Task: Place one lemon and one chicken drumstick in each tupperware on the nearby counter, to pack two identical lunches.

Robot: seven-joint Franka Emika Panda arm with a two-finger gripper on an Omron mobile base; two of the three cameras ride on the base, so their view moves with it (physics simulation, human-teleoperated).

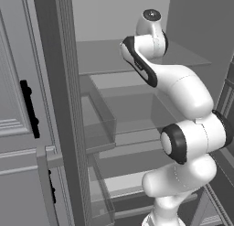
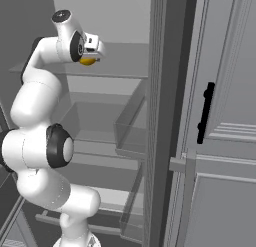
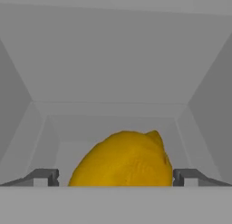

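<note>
I'm at the first pick — my gripper point(image 3: 116, 177) spread wide, the bumpy yellow lemon point(image 3: 122, 159) sitting between the jaws on the grey fridge shelf point(image 2: 125, 66); next I close squarely, then lift clear.

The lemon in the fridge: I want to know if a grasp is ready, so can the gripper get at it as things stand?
Probably yes. In the hand view the lemon sits between the open gripper's fingertips, with nothing between them and the fruit.
</note>
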